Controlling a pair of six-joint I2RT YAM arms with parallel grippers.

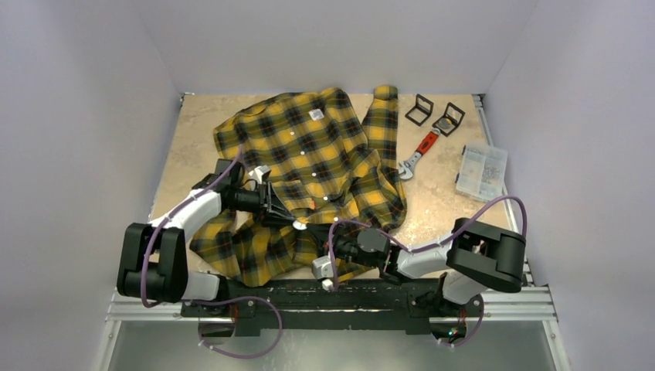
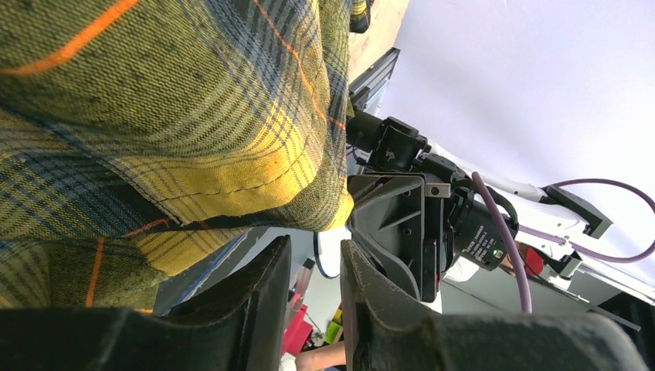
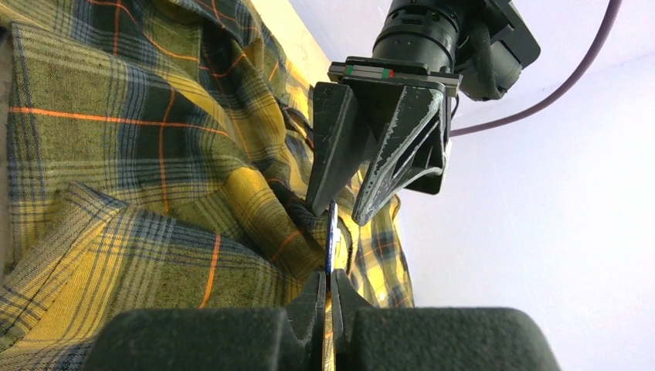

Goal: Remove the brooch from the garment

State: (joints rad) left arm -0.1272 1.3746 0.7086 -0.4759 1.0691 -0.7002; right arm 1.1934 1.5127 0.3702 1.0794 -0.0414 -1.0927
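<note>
Garment [image 1: 309, 147] lies spread on the desk [image 1: 193, 139]. Right tool [image 3: 327, 276] is clamped on the brooch [image 3: 330, 232], its white face also visible. Left tool [image 2: 314, 246] stands narrow. Whether it grips anything cannot be determined, and the arms block the overhead view.

No legible text in any view.
- Small white label [image 1: 316, 114] on garment [image 1: 332, 154], near hem: dark marks, too small to read.
- Black cylindrical housing [image 2: 480, 239], left wrist view: few lines of tiny white print, blurred, unreadable; green dot beside print.
- Narrow band [image 3: 371, 71], right wrist view: green and red marks, no lettering made out.
</note>
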